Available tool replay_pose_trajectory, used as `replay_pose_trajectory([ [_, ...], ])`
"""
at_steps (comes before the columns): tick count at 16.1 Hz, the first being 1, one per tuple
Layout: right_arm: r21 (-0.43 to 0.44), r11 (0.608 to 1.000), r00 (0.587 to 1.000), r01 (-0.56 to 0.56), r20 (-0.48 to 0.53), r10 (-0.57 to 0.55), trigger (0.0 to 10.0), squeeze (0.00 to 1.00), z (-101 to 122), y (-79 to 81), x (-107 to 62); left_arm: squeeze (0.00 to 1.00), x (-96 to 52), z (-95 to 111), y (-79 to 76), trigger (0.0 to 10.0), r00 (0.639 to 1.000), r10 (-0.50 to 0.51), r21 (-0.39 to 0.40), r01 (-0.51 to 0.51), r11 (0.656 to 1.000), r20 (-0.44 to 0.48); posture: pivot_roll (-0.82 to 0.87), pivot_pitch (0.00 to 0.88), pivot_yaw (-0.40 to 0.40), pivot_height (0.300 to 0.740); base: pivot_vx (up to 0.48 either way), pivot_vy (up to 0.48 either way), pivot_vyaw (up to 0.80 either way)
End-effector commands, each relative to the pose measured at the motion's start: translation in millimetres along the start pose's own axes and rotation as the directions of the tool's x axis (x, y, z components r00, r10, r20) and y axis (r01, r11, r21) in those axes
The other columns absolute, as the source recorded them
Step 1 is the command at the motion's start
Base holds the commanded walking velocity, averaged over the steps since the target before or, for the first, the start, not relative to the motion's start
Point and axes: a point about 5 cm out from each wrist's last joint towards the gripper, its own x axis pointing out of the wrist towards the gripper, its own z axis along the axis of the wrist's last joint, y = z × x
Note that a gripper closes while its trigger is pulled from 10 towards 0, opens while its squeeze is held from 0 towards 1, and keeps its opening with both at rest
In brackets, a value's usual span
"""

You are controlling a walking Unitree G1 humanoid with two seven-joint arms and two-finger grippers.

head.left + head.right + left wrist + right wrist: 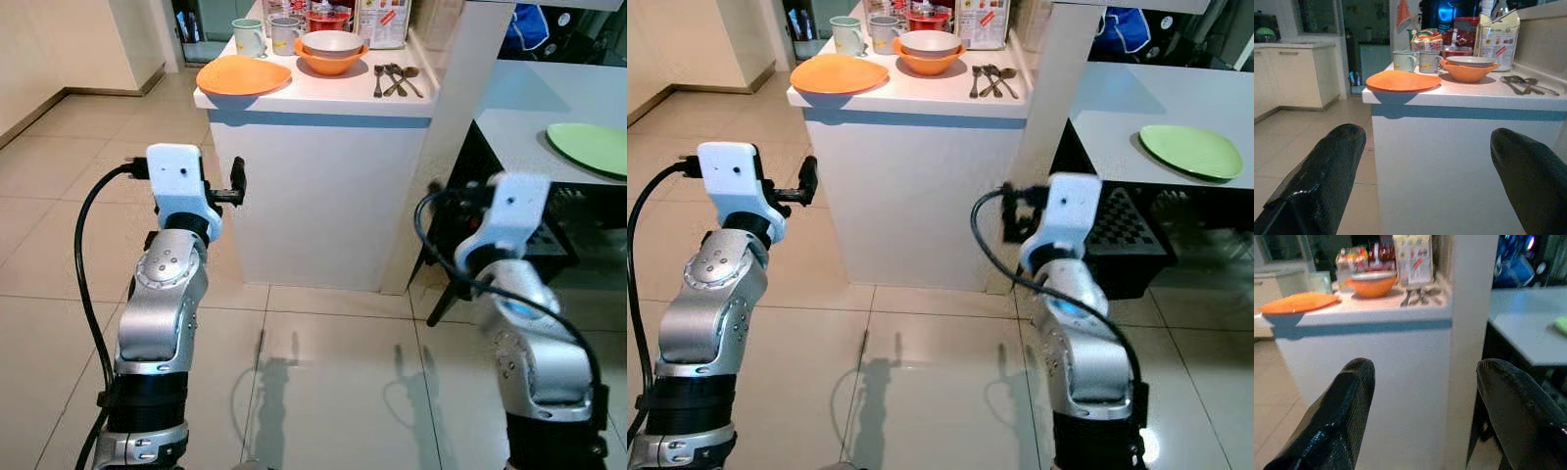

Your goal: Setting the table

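Nearest the head camera, the left gripper (pixel 1425 181) and right gripper (pixel 1422 416) are raised short of the white bench (pixel 323 98), each with its fingers spread wide and holding nothing. The step in hand looks like the approach, so the robot should close in squarely until the orange plate (pixel 243 74), stacked bowls (pixel 331 51), mugs (pixel 249 37) and cutlery (pixel 395 80) are within reach. The eye views take in the grey dining table (pixel 1156 108) with the green plate (pixel 1192 151) already set, while the left wrist view looks level across the benchtop.
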Motion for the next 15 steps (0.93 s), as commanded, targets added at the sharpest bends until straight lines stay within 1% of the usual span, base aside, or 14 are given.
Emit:
replay_pose_trajectory([
  [1,0.010,1.000,1.000,-0.009,-0.023,0.009,10.0,0.00,-3.1,-0.1,0.1,0.00,0.2,0.2,1.5,10.0,1.000,-0.009,0.018,0.009,1.000,-0.005,0.04,0.000,0.004,0.740,0.000,0.000,0.00],
  [3,-0.016,0.999,0.999,-0.035,-0.012,0.035,10.0,0.00,-0.9,4.6,-1.0,0.00,0.6,3.0,0.6,10.0,1.000,-0.019,0.006,0.019,1.000,0.011,0.03,0.000,0.010,0.740,0.000,0.000,0.00],
  [5,-0.015,0.999,1.000,-0.028,0.003,0.028,10.0,0.00,3.7,4.2,0.8,0.00,2.2,11.4,-4.7,10.0,0.997,-0.055,0.013,0.054,0.998,0.048,0.03,0.000,0.010,0.740,0.000,0.000,0.80],
  [7,-0.009,1.000,0.999,-0.025,0.027,0.025,10.0,0.00,10.3,3.4,3.4,0.00,3.0,16.2,-9.9,10.0,0.995,-0.079,0.008,0.079,0.997,0.063,0.03,0.000,0.005,0.740,0.294,0.000,0.80],
  [8,-0.014,1.000,0.998,-0.025,0.052,0.025,10.0,0.00,13.3,4.0,4.5,0.00,3.6,15.7,-9.6,10.0,0.995,-0.078,0.011,0.077,0.997,0.059,0.03,0.000,0.004,0.740,0.330,0.000,0.00],
  [9,-0.030,1.000,0.998,-0.005,0.056,0.007,10.0,0.00,14.4,3.5,6.2,0.00,3.9,15.0,-8.5,10.0,0.996,-0.071,0.018,0.070,0.997,0.055,0.03,0.000,0.004,0.740,0.330,0.000,0.00],
  [10,-0.054,0.998,0.998,0.029,0.051,-0.026,10.0,0.00,14.6,2.1,8.1,0.00,4.5,14.5,-7.0,10.0,0.997,-0.060,0.033,0.058,0.998,0.047,0.02,0.000,0.004,0.740,0.330,0.000,0.00],
  [11,-0.081,0.995,0.997,0.051,0.069,-0.045,10.0,0.00,17.0,1.6,9.9,0.00,5.8,15.7,-6.2,10.0,0.997,-0.065,0.058,0.062,0.996,0.047,0.02,0.000,0.005,0.740,0.334,0.000,0.00],
  [12,-0.092,0.994,0.996,0.059,0.078,-0.052,10.0,0.00,18.7,1.5,11.4,0.00,6.9,17.1,-6.2,10.0,0.996,-0.070,0.055,0.067,0.996,0.049,0.02,0.000,0.005,0.740,0.337,0.000,0.00],
  [15,-0.068,0.997,0.996,0.029,0.082,-0.023,10.0,0.00,19.7,2.8,11.9,0.00,6.3,16.6,-7.3,10.0,0.996,-0.079,0.045,0.077,0.996,0.052,0.02,0.000,0.004,0.740,0.362,0.000,0.00],
])
